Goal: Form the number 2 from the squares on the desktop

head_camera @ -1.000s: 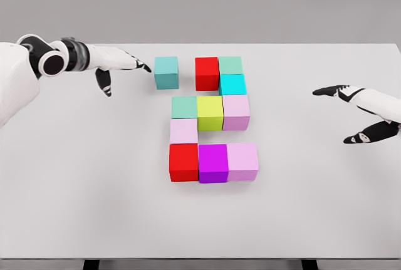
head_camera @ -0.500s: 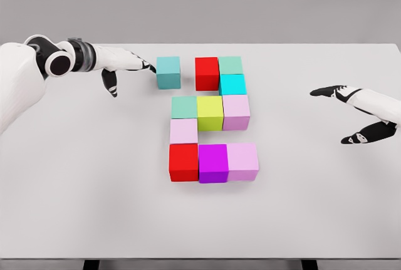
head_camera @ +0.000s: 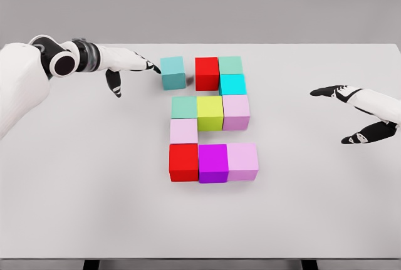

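Observation:
A teal cube (head_camera: 173, 72) stands apart at the upper left of a block figure, a narrow gap from a red cube (head_camera: 207, 73). My left hand (head_camera: 135, 68) lies flat, open, its fingertips touching the teal cube's left side. The figure continues with a green cube (head_camera: 230, 65), a cyan cube (head_camera: 232, 84), a middle row of green (head_camera: 184, 107), yellow (head_camera: 210, 113) and pink (head_camera: 236, 112), a pink cube (head_camera: 183, 131), and a bottom row of red (head_camera: 183, 161), purple (head_camera: 213, 163) and pink (head_camera: 242, 161). My right hand (head_camera: 354, 115) hovers open at the right.
The white table (head_camera: 94, 188) spreads wide around the cubes, with its front edge near the bottom of the view and its far edge just behind the top row.
My left hand has slid right and pushed the teal cube toward the red cube, turning it slightly. The right hand has barely moved.

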Controlling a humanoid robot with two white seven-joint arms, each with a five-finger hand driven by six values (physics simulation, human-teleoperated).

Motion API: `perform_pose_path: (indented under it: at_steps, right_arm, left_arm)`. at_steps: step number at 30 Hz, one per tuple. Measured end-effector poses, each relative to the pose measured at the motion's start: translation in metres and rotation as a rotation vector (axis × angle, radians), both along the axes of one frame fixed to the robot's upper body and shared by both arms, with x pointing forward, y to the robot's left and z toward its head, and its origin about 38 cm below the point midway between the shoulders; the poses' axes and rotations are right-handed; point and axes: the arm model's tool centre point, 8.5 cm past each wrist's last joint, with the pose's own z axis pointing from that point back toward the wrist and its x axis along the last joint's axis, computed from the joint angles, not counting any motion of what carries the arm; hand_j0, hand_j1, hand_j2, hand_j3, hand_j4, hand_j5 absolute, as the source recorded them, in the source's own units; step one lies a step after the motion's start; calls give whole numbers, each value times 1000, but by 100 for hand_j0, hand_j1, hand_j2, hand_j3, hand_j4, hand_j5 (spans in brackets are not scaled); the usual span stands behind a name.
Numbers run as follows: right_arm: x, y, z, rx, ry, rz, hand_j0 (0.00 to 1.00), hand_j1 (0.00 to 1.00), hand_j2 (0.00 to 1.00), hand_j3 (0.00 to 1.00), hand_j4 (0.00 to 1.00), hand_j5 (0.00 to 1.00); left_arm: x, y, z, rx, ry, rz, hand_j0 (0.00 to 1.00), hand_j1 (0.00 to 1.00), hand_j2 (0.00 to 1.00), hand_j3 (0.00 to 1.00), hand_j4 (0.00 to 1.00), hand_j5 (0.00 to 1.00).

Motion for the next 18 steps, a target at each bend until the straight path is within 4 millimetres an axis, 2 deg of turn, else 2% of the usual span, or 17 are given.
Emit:
perform_pose_path:
  at_steps: [10, 18]
  right_arm:
    - [0, -1, 0, 0, 1, -2, 100, 100, 100, 100, 100, 100]
    - [0, -1, 0, -1, 1, -2, 100, 100, 100, 100, 100, 100]
  left_arm:
    - [7, 15, 1, 13, 7, 51, 100, 100, 100, 100, 100, 100]
    - [11, 3, -4, 12, 19, 51, 100, 100, 100, 100, 100, 100]
